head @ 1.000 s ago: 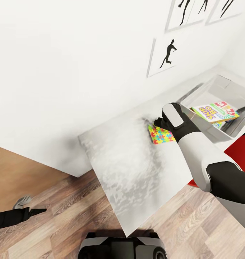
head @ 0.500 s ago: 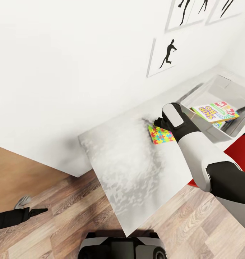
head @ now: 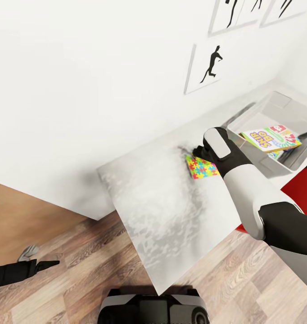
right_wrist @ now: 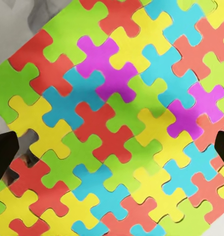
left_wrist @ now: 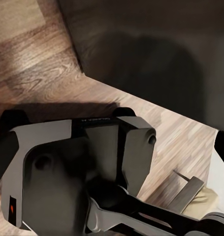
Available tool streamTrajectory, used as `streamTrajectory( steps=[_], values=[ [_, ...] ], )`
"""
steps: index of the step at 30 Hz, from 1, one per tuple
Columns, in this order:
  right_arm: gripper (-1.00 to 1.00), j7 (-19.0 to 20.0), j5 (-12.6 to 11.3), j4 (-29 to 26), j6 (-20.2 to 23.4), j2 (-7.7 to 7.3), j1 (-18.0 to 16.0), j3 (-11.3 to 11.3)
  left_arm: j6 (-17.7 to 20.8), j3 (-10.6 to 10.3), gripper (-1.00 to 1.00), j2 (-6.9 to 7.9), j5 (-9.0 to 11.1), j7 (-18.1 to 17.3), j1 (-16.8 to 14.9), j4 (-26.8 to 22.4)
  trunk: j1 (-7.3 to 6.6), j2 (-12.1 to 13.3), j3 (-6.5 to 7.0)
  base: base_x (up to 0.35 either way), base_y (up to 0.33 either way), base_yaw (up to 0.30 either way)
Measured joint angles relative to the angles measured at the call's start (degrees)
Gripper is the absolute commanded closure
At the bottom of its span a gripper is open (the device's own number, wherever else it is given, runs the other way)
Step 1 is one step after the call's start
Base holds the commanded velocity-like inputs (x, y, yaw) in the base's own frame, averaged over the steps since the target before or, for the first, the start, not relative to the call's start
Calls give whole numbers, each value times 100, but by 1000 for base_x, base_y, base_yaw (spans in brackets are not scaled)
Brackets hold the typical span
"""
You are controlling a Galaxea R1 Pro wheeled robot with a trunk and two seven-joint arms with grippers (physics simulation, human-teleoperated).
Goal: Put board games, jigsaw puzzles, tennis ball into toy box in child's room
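A jigsaw puzzle, a flat square of multicolour interlocking pieces, lies on the pale grey table. My right gripper hovers right over it. In the right wrist view the puzzle spreads wide between the two dark fingertips, which stand far apart, open. To the right stands the light grey toy box, with a "Skip-Bo" board game lying inside on top of another flat box. My left gripper hangs low over the wood floor at the left.
A white wall with black silhouette pictures runs behind the table. A red chair sits under my right arm by the table's edge. My base stands at the table's near corner on the plank floor.
The whole head view has shifted slightly, so the camera moved. The right gripper stays over the puzzle and the left arm keeps its place.
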Motion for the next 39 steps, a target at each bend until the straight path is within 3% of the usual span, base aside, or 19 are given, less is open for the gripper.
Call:
streamTrajectory(
  steps=[39],
  values=[
    [-100, -9, 82, -265, 136, 6, 1, -7, -18, -11, -100, -30, 6, -1, 2, -1, -3, -3, -141, 5, -5, 0]
  ],
)
